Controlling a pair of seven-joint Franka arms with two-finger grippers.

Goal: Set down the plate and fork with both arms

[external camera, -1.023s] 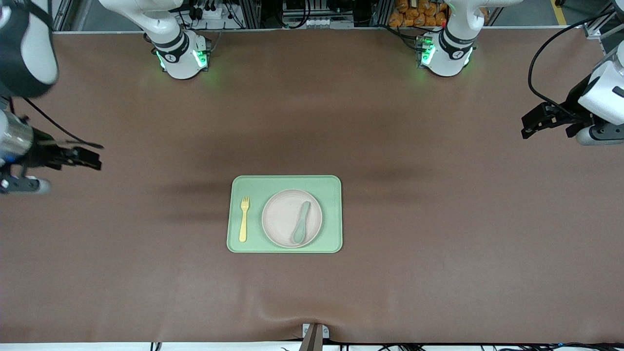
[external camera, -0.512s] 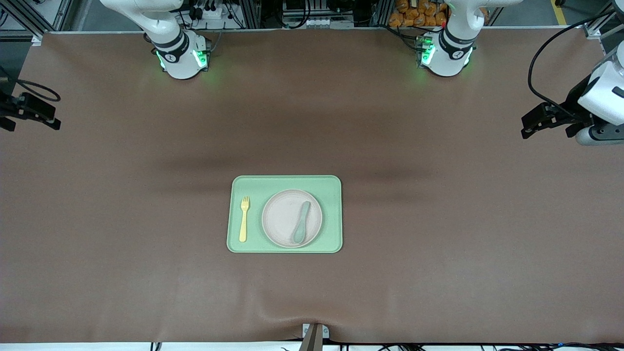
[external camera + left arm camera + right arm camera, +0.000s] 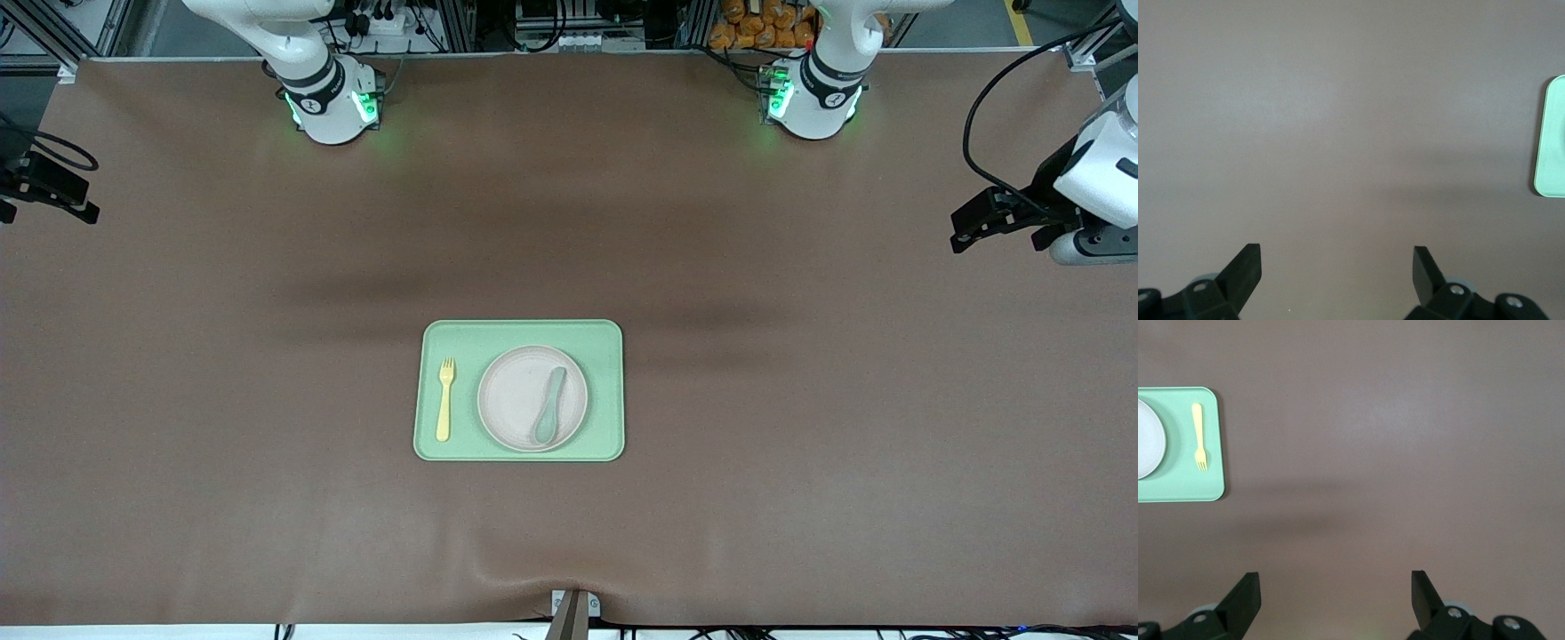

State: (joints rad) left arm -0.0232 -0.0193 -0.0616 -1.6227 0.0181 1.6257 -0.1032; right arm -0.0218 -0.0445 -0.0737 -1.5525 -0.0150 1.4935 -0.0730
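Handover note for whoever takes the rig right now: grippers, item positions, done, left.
Left gripper: open, empty, over bare table at the left arm's end.
Right gripper: open, empty, over bare table at the right arm's end.
Round off-white plate: on the rectangular light-green tray mid-table, with a teal-green spoon lying in it.
Pale-yellow plastic fork: on the tray beside the plate, toward the right arm's end, tines pointing toward the robots' bases.
Done: plate and fork both sit on the tray; neither is held.
Left: nothing obvious; both arms wait.
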